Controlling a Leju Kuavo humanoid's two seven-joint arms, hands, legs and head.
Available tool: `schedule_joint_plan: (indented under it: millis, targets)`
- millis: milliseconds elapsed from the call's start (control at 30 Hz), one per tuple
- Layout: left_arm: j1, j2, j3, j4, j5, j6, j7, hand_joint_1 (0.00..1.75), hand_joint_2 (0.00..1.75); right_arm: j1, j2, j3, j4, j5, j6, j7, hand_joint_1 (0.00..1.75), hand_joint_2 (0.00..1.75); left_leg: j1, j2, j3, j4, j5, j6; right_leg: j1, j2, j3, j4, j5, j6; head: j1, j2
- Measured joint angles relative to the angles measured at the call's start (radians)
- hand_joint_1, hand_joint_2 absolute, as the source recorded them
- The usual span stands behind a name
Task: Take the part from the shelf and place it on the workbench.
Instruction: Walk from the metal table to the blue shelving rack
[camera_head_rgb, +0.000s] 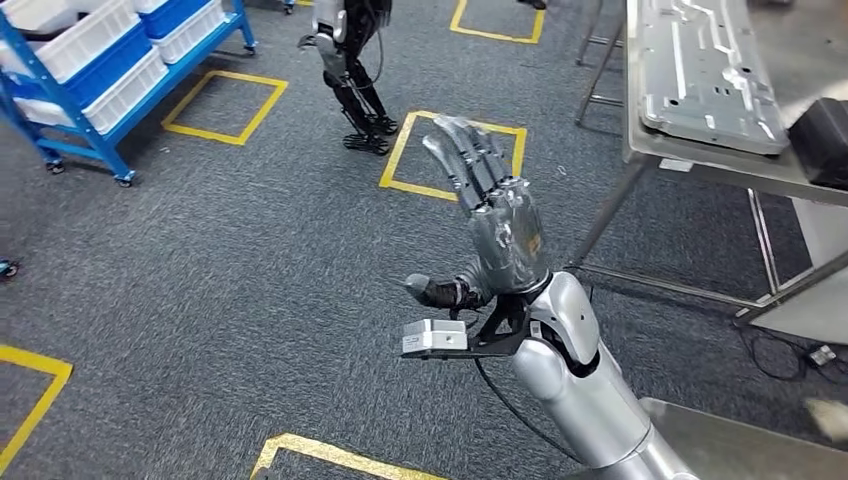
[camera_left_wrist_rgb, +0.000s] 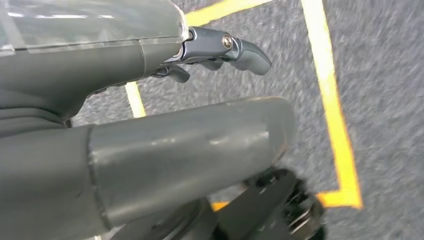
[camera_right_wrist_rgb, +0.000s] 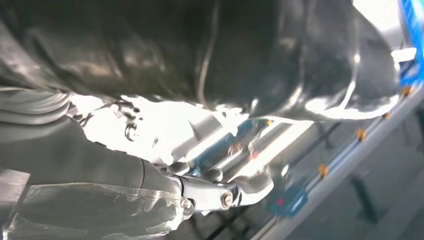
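While the right hand (camera_head_rgb: 495, 215) is raised over the grey carpet with its fingers spread and nothing in it, the only thing that looks like the part is a flat metal plate (camera_head_rgb: 710, 75) lying on the steel bench (camera_head_rgb: 700, 165). The plate reaches close to the bench's near edge. A dark box (camera_head_rgb: 822, 140) sits just beside it toward the bench's right end. I judge this plate to be the part, already set down, though nothing here proves it.

The blue shelf (camera_head_rgb: 95, 70) stands well apart across the floor and carries white bins (camera_head_rgb: 85, 40). What is in them cannot be made out. Another robot (camera_head_rgb: 350, 70) stands beyond the yellow floor marks.

The left hand (camera_left_wrist_rgb: 220, 47) hangs above the carpet and yellow tape. Its fingers are mostly hidden behind its own cover, so I cannot tell whether they are spread or curled; nothing shows in them.

As for handling, the plate looks like stiff pressed sheet metal, broad and thin, with raised ribs and cut-outs. It would likely not flex, but its smooth bright face should be slippery and its width awkward for one hand. The safest hold is probably along its long edges, with fingers under the rim and thumb on top, ideally one hand on each side. Thin edges may bite into the fingers and tip if gripped at a corner.
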Motion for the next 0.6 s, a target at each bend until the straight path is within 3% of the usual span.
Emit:
schedule_joint_plan:
  millis: [33,67,133,200,267,333,400,467,533,567,600]
  targets:
    - [-0.005,-0.004,0.000,0.000,0.000,-0.003,-0.001,0.00,0.00,0.000,0.000,0.001,0.005,0.002,0.005,0.002,0.00,0.00,-0.001,-0.013,0.000,0.001,0.000,0.001,0.001,0.005,-0.026,0.046,-0.010,0.000,0.000,0.000]
    - [-0.009,-0.008,0.000,0.000,0.001,-0.005,0.000,0.00,0.00,-0.001,0.000,0.002,0.009,0.003,0.006,0.003,0.00,0.00,-0.002,-0.026,0.000,0.002,0.000,0.001,0.001,0.008,-0.035,0.058,0.001,-0.002,0.000,0.000]
    - [-0.013,-0.014,0.000,0.000,0.001,-0.007,0.000,0.00,0.00,-0.003,0.000,0.004,0.014,0.004,0.009,0.005,0.00,0.00,-0.002,-0.053,0.002,0.004,0.000,0.000,0.001,0.020,0.000,-0.033,0.073,-0.010,0.000,0.000]
    - [-0.016,-0.020,0.000,0.000,0.001,-0.008,-0.001,0.00,0.00,-0.008,0.000,0.006,0.017,0.006,0.011,0.005,0.00,0.00,-0.003,-0.076,0.000,0.007,-0.001,-0.004,0.000,0.061,0.054,-0.163,0.132,-0.020,0.000,0.000]
    - [-0.018,-0.023,0.000,0.000,0.001,-0.008,-0.001,0.00,0.00,-0.012,0.000,0.008,0.020,0.008,0.011,0.006,0.00,0.00,0.000,-0.095,-0.008,0.007,0.002,-0.015,0.002,0.082,0.074,-0.216,0.141,-0.024,0.000,0.000]
    - [-0.017,-0.023,0.000,0.000,0.002,-0.006,0.000,0.00,0.00,-0.016,0.000,0.011,0.022,0.010,0.011,0.008,0.00,0.00,0.004,-0.109,-0.013,0.003,0.006,-0.029,0.001,0.062,0.080,-0.226,0.144,-0.028,0.000,0.000]
    - [-0.015,-0.022,0.001,0.000,0.006,-0.005,0.002,0.00,0.00,-0.022,0.002,0.014,0.025,0.015,0.013,0.011,0.00,0.00,-0.001,-0.069,-0.026,0.031,-0.012,-0.040,-0.005,0.039,0.091,-0.239,0.148,-0.037,-0.001,0.000]
    - [-0.018,-0.023,0.002,0.000,0.011,-0.005,0.007,0.00,0.00,-0.029,0.002,0.018,0.030,0.020,0.015,0.016,0.00,0.00,-0.001,-0.009,-0.075,0.136,-0.068,-0.049,-0.004,0.011,0.098,-0.245,0.148,-0.044,-0.002,0.000]
    - [-0.019,-0.024,0.003,0.000,0.014,-0.005,0.013,0.00,0.00,-0.032,0.002,0.020,0.036,0.025,0.016,0.023,0.00,0.00,0.004,0.010,-0.136,0.257,-0.117,-0.057,-0.002,-0.018,0.099,-0.245,0.144,-0.047,-0.003,0.000]
    - [-0.016,-0.025,0.003,0.000,0.015,-0.005,0.015,0.00,0.00,-0.033,0.002,0.022,0.039,0.027,0.016,0.026,0.00,0.00,0.005,0.013,-0.148,0.280,-0.118,-0.059,-0.001,-0.031,0.100,-0.244,0.142,-0.046,-0.003,0.000]
    - [-0.012,-0.026,0.004,0.000,0.015,-0.005,0.016,0.00,0.00,-0.033,0.002,0.024,0.043,0.029,0.017,0.029,0.00,0.00,0.007,0.017,-0.139,0.263,-0.100,-0.061,-0.001,-0.043,0.101,-0.243,0.140,-0.045,-0.003,0.000]
